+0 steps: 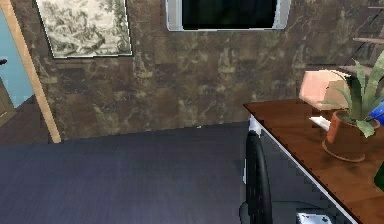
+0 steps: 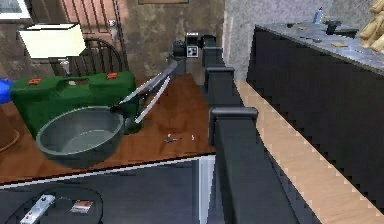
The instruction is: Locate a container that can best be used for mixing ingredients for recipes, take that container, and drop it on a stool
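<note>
The grey bowl (image 2: 80, 135) at the desk's (image 2: 185, 115) front edge lies just lower left of my jaws in the arm side view; their state and hold I cannot tell.

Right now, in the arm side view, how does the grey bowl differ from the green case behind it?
Colour: the bowl is grey, the case is green. Shape: the bowl is round and open on top; the case is boxy and closed, with reddish spots on its lid. Place: the bowl shows nearer the table's near edge, the case farther back. Both show against the brown table.
</note>
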